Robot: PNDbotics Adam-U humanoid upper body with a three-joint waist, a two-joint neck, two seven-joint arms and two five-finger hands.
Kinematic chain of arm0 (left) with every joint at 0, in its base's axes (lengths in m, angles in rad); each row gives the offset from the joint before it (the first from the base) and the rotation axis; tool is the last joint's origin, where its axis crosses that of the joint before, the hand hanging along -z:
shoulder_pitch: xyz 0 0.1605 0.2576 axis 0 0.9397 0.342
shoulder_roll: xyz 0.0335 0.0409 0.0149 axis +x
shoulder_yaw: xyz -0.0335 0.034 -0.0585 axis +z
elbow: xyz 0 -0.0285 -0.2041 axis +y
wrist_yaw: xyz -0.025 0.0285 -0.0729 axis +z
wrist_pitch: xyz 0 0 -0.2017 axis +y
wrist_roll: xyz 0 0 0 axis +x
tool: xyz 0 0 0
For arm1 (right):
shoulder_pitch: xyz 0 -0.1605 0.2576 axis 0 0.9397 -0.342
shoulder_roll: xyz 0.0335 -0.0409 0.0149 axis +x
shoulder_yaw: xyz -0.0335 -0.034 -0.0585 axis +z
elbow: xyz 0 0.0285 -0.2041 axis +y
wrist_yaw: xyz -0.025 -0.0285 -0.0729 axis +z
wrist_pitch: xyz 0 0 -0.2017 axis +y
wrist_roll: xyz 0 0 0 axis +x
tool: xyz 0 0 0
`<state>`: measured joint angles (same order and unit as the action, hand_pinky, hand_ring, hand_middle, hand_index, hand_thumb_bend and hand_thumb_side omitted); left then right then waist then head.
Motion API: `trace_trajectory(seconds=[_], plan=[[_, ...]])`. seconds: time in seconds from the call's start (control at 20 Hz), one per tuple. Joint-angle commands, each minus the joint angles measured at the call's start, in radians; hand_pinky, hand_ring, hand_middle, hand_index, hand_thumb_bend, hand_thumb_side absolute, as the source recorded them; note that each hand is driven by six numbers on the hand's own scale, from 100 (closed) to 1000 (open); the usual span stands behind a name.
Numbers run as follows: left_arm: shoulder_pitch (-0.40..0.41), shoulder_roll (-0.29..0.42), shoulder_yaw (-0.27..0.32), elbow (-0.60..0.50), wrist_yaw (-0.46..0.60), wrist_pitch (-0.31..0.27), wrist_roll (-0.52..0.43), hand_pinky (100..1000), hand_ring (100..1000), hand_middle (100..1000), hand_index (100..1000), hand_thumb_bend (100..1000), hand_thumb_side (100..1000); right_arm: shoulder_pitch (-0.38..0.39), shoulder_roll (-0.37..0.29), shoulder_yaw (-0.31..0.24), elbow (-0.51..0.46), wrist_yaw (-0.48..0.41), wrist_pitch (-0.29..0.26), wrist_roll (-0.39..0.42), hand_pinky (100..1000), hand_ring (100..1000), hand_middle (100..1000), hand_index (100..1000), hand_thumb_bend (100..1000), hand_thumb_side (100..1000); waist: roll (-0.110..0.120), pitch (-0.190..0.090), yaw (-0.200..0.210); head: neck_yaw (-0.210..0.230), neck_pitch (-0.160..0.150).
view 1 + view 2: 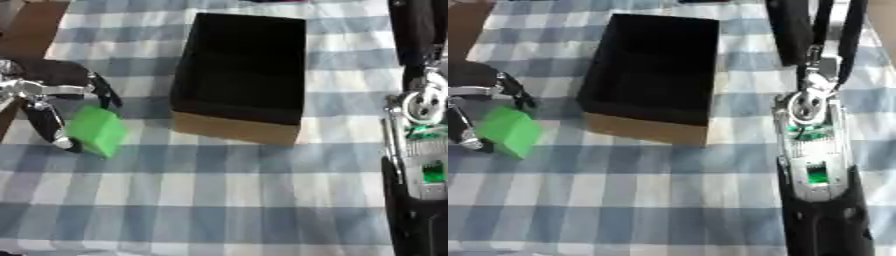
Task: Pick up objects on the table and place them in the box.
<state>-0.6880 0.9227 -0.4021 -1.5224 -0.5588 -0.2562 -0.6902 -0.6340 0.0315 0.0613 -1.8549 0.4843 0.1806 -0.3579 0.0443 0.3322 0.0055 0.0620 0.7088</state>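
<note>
Left hand (44, 107), left eye view: at left edge of bench (219, 195), black fingers and thumb curled around green block (96, 131), pinching it from both sides; block just left of box (241, 75), apart from it. Box: black interior, tan cardboard front wall, open top, mid-bench on blue-and-white checked cloth (262, 210).

Right eye view: right arm (820, 165) along right side, silver joints, green lights; right hand itself partly seen. Block beside box's near left corner.
</note>
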Motion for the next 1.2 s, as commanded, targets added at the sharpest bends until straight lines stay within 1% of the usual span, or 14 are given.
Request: trace_trajectory(seconds=[0.05,0.15,0.25,0.35,0.5,0.6,0.65,0.7,0.75,0.85,0.95,1.05,1.1,1.2], plan=[[-0.018,0.02,0.006,-0.001,-0.002,0.014,0.018,790,746,563,787,569,104,-0.015,-0.007,-0.003,-0.007,-0.008,0.001,-0.004,813,904,741,945,100,728,0.001,-0.019,-0.001,0.006,-0.01],[-0.02,0.022,0.007,-0.006,0.009,0.016,0.017,791,714,524,745,553,114,-0.014,-0.006,-0.003,-0.007,-0.007,0.001,-0.004,814,905,740,945,100,729,0.001,-0.021,-0.001,0.008,-0.009],[-0.023,0.026,0.011,-0.019,0.028,0.013,0.011,780,688,510,725,538,117,-0.012,-0.005,-0.003,-0.006,-0.007,0.001,-0.004,814,905,740,945,100,730,0.001,-0.022,-0.001,0.009,-0.008],[-0.026,0.034,0.02,-0.034,0.044,0.011,0.01,775,673,509,714,532,114,-0.008,-0.003,-0.003,-0.008,-0.008,0.0,-0.004,814,905,740,945,100,729,0.002,-0.025,0.0,0.01,-0.007],[-0.028,0.045,0.039,-0.053,0.067,0.007,0.024,771,645,511,705,473,110,-0.002,-0.001,-0.003,-0.012,-0.008,-0.002,-0.004,814,905,740,946,100,730,0.004,-0.029,0.0,0.012,-0.008],[-0.034,0.047,0.054,-0.061,0.079,0.006,0.042,750,639,515,701,430,100,0.0,0.0,-0.001,-0.014,-0.006,-0.004,-0.002,815,905,740,945,100,725,0.006,-0.032,-0.001,0.015,-0.007],[-0.04,0.045,0.061,-0.062,0.083,0.005,0.053,748,640,516,700,427,100,0.001,0.001,-0.001,-0.015,-0.004,-0.005,-0.001,815,905,740,945,100,725,0.007,-0.033,-0.001,0.016,-0.007],[-0.049,0.04,0.071,-0.062,0.088,0.003,0.065,729,637,517,694,394,100,0.002,0.002,0.0,-0.017,-0.001,-0.006,0.0,815,905,740,945,100,722,0.008,-0.036,-0.002,0.016,-0.007],[-0.061,0.032,0.082,-0.059,0.095,0.001,0.08,724,636,515,693,384,100,0.003,0.004,0.001,-0.018,0.001,-0.007,0.001,815,905,740,945,100,721,0.009,-0.037,-0.003,0.017,-0.007],[-0.095,0.008,0.111,-0.045,0.109,-0.001,0.108,684,623,501,683,347,100,0.006,0.006,0.002,-0.021,0.006,-0.009,0.003,815,905,740,944,100,718,0.011,-0.041,-0.005,0.02,-0.008],[-0.131,-0.012,0.132,-0.024,0.113,-0.009,0.132,664,620,503,686,343,100,0.008,0.007,0.002,-0.022,0.01,-0.009,0.005,815,905,740,944,100,718,0.013,-0.044,-0.008,0.022,-0.01],[-0.165,-0.029,0.14,0.004,0.11,-0.024,0.146,646,617,503,685,344,100,0.01,0.008,0.003,-0.024,0.011,-0.01,0.006,815,905,740,944,100,718,0.017,-0.045,-0.014,0.026,-0.014],[-0.18,-0.037,0.144,0.016,0.102,-0.035,0.156,616,619,506,686,355,100,0.011,0.007,0.003,-0.025,0.012,-0.011,0.007,815,905,740,944,100,718,0.019,-0.045,-0.017,0.027,-0.015],[-0.206,-0.057,0.158,0.037,0.075,-0.065,0.189,585,611,504,681,349,100,0.012,0.006,0.004,-0.027,0.013,-0.011,0.008,815,905,740,944,100,720,0.024,-0.045,-0.022,0.03,-0.015]])
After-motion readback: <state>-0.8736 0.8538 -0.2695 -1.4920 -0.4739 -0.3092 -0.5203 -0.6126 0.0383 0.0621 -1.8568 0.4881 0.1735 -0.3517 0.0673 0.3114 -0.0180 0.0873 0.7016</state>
